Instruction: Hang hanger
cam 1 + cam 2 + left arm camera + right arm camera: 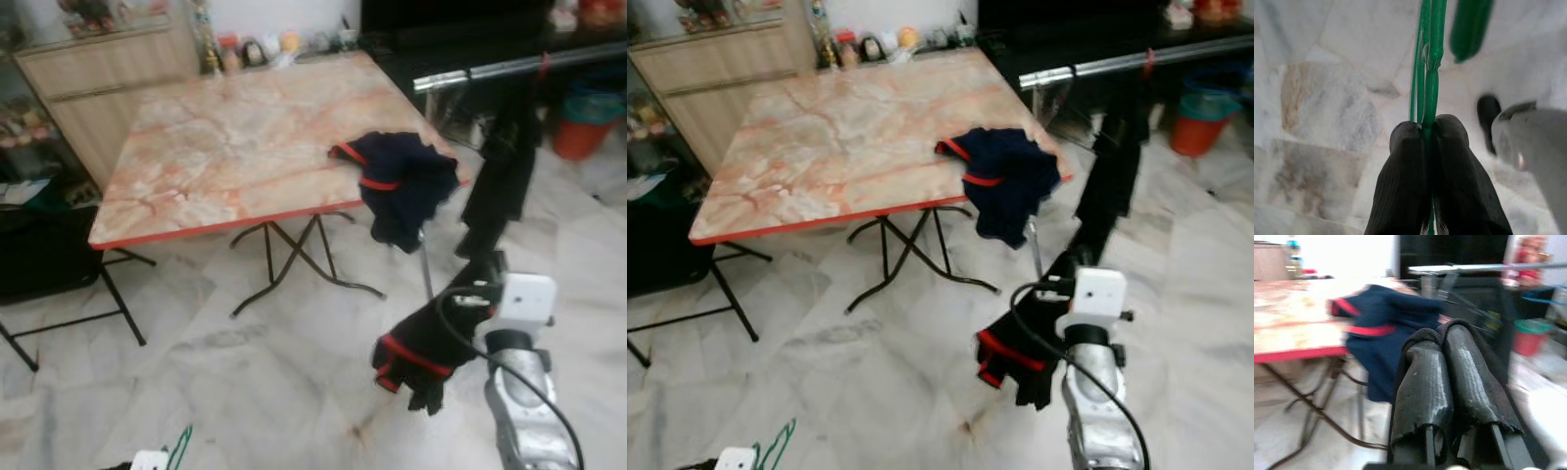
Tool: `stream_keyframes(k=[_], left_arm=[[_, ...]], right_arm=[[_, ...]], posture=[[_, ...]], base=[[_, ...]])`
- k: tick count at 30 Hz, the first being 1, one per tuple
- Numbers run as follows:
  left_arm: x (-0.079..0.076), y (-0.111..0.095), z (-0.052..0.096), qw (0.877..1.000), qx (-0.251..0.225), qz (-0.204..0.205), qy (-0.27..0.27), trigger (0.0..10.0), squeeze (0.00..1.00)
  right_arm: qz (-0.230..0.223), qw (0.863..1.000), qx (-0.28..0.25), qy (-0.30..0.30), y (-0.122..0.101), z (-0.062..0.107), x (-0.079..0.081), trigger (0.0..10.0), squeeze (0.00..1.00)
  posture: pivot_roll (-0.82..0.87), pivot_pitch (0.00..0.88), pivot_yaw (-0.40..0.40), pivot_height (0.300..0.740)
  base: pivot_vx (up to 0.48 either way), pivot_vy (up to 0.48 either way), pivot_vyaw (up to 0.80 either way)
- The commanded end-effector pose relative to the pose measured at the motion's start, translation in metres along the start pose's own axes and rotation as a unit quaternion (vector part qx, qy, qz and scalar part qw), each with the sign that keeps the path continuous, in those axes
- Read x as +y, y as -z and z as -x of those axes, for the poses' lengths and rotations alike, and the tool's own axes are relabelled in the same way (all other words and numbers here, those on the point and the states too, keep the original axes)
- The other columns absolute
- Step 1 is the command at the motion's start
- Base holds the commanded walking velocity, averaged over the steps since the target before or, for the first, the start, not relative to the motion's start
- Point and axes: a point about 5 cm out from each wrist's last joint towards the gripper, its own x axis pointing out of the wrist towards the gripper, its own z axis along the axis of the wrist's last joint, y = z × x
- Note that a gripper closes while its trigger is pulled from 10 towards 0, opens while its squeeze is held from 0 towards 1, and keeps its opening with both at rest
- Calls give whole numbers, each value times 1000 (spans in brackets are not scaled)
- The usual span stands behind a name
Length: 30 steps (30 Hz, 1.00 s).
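Note:
My left gripper [1425, 128] is shut on the thin green wire of a hanger [1431, 58], low over the marble floor; a tip of that hanger [180, 446] pokes up at the bottom left. My right gripper [1442, 335] is shut on a black garment with red trim [419, 354], which hangs bunched in front of my right wrist [516, 302]. A second navy garment with red trim [402, 179] droops over the near right corner of the marble-topped table [225, 147]. Behind it runs a silver clothes rail [509, 67] with a dark garment [500, 171] hanging from it.
The folding table's black legs [294, 257] spread over the floor ahead. A dark chair or stand [44, 259] sits at the left, a wooden cabinet [103, 73] at the back left, an orange bucket [580, 135] at the far right.

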Motion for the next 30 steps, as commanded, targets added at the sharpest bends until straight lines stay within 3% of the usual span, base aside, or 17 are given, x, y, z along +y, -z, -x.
stream_keyframes(k=[1,12,30], left_arm=[[10,13,3,1000,21,-4,-12,10000,0],[14,16,4,1000,26,-4,-17,10000,0],[5,14,3,1000,24,-15,-11,10000,0]], right_arm=[[-9,999,-27,-21,-12,-3,14,10000,0],[-12,999,-32,-22,-14,-3,13,10000,0],[1,997,-63,-41,-33,-10,19,10000,0]], posture=[[-191,0,50,740],[-192,0,49,740],[-195,0,50,740]], base=[[360,0,0],[326,0,0],[0,0,0]])
